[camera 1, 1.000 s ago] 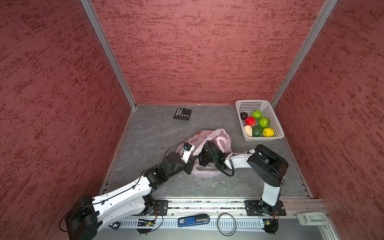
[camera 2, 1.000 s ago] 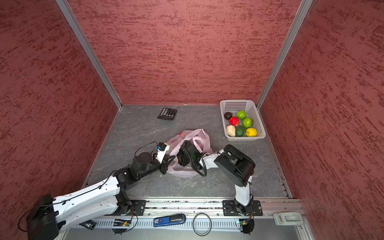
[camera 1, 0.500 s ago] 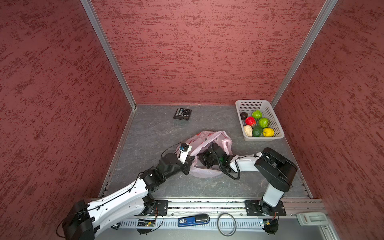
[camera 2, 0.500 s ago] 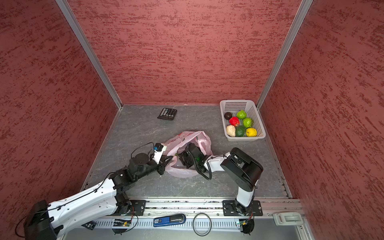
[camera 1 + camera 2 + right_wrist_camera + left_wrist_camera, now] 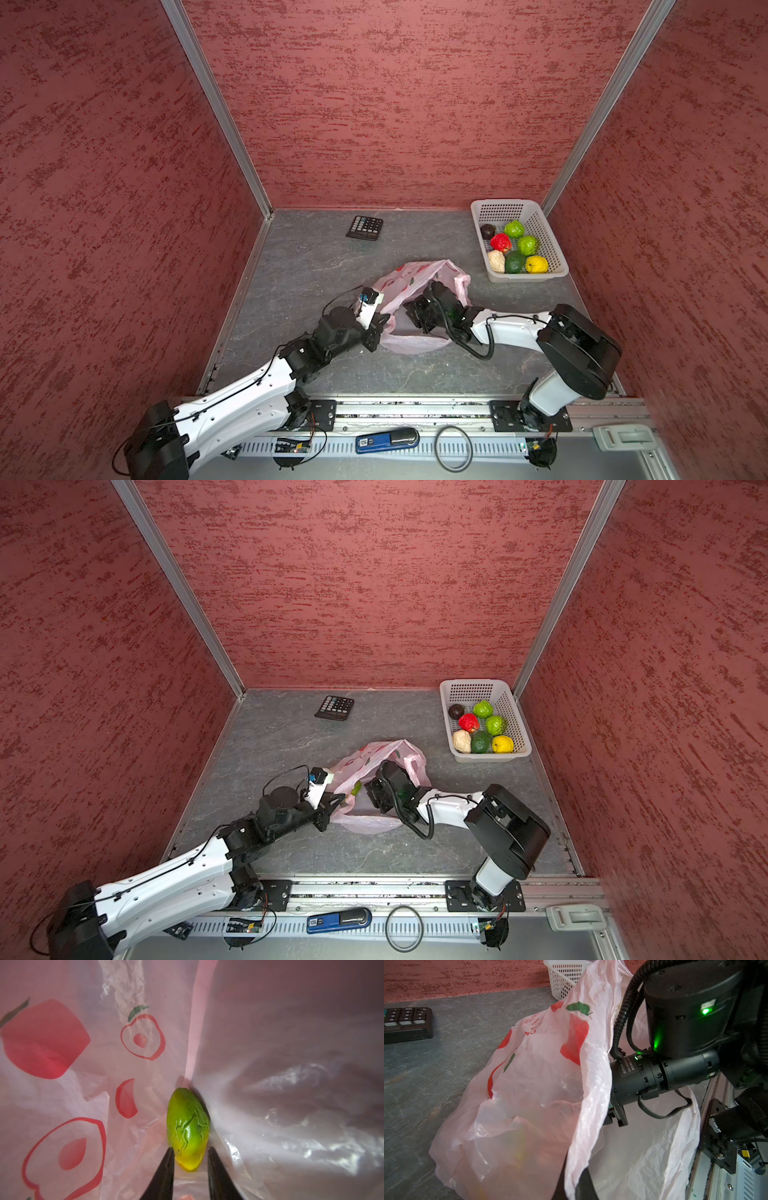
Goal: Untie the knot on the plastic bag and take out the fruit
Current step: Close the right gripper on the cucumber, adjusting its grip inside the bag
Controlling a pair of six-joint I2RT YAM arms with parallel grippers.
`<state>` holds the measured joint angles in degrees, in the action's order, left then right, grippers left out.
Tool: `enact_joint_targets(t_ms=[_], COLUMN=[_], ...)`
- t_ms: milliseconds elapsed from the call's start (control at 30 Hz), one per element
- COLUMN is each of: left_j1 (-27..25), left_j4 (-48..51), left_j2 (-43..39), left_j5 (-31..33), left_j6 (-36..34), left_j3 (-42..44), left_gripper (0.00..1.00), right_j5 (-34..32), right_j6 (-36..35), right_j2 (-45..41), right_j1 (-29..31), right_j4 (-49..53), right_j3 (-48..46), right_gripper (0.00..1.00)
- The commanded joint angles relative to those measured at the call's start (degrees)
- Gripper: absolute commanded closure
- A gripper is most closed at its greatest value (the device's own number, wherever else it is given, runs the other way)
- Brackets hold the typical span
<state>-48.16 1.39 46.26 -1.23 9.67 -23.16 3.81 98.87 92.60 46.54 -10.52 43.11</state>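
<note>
1. The right pincer (image 5: 189,1151) was found deep inside the plastic bag (image 5: 291,1084). Its jaws stood apart on either side of the near end of a green-yellow fruit (image 5: 188,1122). Whether that fruit was being pinched yet could not be told.
2. The green-yellow fruit was lodged in the crease where the printed wall of the bag met the plain wall. A straight reach along that crease was therefore judged the likely reason for the arm's low, level pose.
3. The left pincer (image 5: 381,322) was pressed together on the thin film of the bag's rim, at 9 o'clock of the mouth in a top view. The rim was judged to be held lifted so that the mouth gaped for the other arm.
4. No knot was seen. With the mouth wide open, the untying was judged done.
5. The bag lay crumpled near the middle of the desk (image 5: 316,266). A white basket (image 5: 557,253) was set near it at 2 o'clock, and seven fruit pieces (image 5: 515,262) were gathered in it.
6. The emptying was judged nearly complete, though folds hid part of the bag's inside.
7. A calculator (image 5: 365,227) lay at 11 o'clock, well apart from the work.
8. A risk was noted that loose film could be caught between the jaws along with the fruit.
</note>
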Motion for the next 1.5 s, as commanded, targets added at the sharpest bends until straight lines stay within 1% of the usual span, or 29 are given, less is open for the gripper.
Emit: enact_joint_targets(t_ms=[0, 33, 100, 200, 267, 367, 500, 633, 700, 800, 933, 1000, 1100, 1200, 1300, 1467], left_j1=[0.11, -0.18, -1.04, -1.24, -1.22, -0.84, -0.50, 0.02, 0.47, 1.44, 3.20, 3.80, 4.47, 4.69, 4.82, 4.71], left_j4=[3.43, 3.75, 3.39, 2.26, 1.70, 1.16, -0.36, -2.52, -2.95, -3.23, -3.55, -4.06, -4.46, -4.17, -3.44, -0.11], left_j2=[1.29, 1.60, 1.33, 0.74, 0.99, 1.73, 1.67, 1.18, 1.29, 1.80, 1.73, 1.65, 1.78, 1.35, 0.52, -1.44], left_j5=[-1.57, -1.36, 0.31, 2.23, 3.00, 3.43, 4.39, 3.84, 3.66, 3.24, 1.53, 0.75, -0.17, -0.52, -0.65, -0.31], left_j6=[0.80, 0.91, 1.15, 0.59, -0.19, -0.92, -0.44, -0.51, -0.90, -1.68, -1.94, -1.94, -1.97, -2.01, -1.60, -1.37], left_j3=[-1.36, -1.32, -0.81, -0.48, -0.66, -1.14, -0.58, -0.11, -0.43, -1.10, -1.58, -1.37, -1.10, -1.10, -0.84, -0.92], left_gripper=[1.00, 1.00, 1.00, 1.00, 1.00, 1.00, 1.00, 1.00, 1.00, 1.00, 1.00, 1.00, 1.00, 1.00, 1.00, 1.00], right_j5=[0.56, 0.91, 1.15, 2.15, 3.54, 7.18, 9.90, 12.13, 12.54, 11.13, 6.97, 6.57, 5.45, 2.10, -0.02, -5.70], right_j6=[-4.28, -7.00, -15.20, -24.04, -25.35, -24.97, -25.23, -26.28, -27.89, -31.86, -38.00, -39.14, -40.19, -40.80, -40.04, -39.81], right_j2=[-0.09, 0.43, 1.73, 3.20, 3.55, 4.50, 6.53, 9.18, 10.17, 10.60, 11.51, 12.84, 15.35, 17.98, 20.05, 18.38], right_j1=[-0.05, 0.00, 0.40, 0.69, 0.74, 0.73, 1.18, 1.27, 1.43, 2.25, 4.17, 4.76, 5.40, 5.92, 5.97, 6.03], right_j4=[5.55, 6.54, 10.35, 15.63, 15.87, 12.29, 10.99, 10.83, 12.53, 16.47, 23.75, 24.83, 26.98, 31.35, 33.53, 37.62], right_j3=[4.89, 6.38, 10.50, 13.58, 12.41, 9.98, 11.30, 13.09, 14.36, 16.97, 21.25, 22.06, 23.71, 26.56, 27.70, 26.64], right_gripper=[0.57, 0.53, 0.44, 0.36, 0.34, 0.33, 0.32, 0.29, 0.26, 0.17, 0.05, 0.03, 0.02, 0.02, 0.02, 0.05])
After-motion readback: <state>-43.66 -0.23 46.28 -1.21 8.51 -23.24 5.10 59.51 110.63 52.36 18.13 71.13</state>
